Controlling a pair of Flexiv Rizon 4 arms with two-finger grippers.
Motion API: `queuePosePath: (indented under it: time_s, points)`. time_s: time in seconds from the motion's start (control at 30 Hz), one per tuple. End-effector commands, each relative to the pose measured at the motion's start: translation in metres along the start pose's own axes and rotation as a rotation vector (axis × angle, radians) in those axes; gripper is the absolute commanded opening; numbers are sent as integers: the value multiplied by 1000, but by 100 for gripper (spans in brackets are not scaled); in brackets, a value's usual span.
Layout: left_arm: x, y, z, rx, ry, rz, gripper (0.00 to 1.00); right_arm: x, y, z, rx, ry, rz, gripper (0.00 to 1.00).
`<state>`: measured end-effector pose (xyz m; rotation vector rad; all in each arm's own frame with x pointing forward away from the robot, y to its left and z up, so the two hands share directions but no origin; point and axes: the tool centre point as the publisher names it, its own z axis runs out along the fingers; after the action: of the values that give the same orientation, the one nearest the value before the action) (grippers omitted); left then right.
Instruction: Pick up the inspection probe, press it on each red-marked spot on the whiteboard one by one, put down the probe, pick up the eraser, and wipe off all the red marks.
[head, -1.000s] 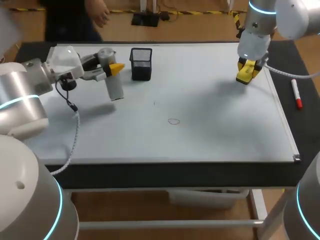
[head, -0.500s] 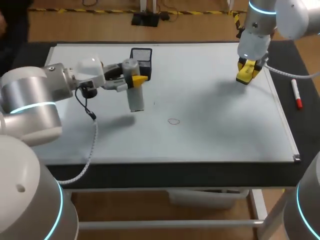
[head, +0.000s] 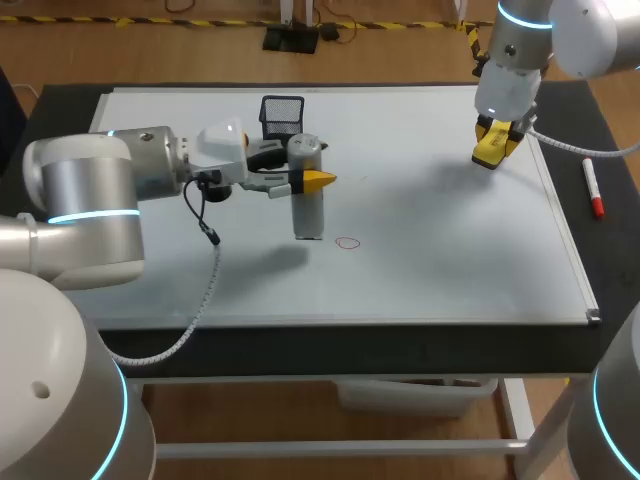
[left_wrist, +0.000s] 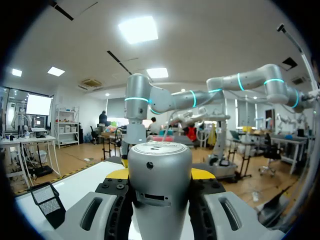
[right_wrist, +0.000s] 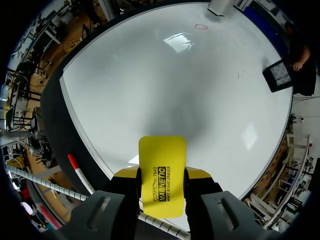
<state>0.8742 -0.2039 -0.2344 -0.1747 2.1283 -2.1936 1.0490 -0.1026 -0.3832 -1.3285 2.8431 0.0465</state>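
Grey metal inspection probe: held upright, clamped from both sides between the yellow-tipped fingers of the left gripper, over the middle of the whiteboard. Its lower end is placed just beside a small red mark, on the side nearer the left arm; whether the board is touched cannot be told. Yellow eraser: gripped between the fingers of the right gripper and held above the board's far right corner. Black mesh holder: stood on the board's far side, behind the probe. Red marker: laid on the dark table, just off the board's right edge.
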Motion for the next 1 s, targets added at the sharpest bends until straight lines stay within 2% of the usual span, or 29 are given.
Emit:
queuePosePath:
  time_s: [0.03,0.4,0.7,1.0]
  points:
    - [-2,7,17,-5,60,10,0,0,-1,-1,1,3,-2,0]
    - [12,18,50,4,134,9,0,0,-1,-1,1,3,-2,0]
    - [4,29,64,11,152,6,0,0,-1,-1,1,3,-2,0]
    - [0,36,66,7,156,1,0,0,-1,-1,1,3,-2,0]
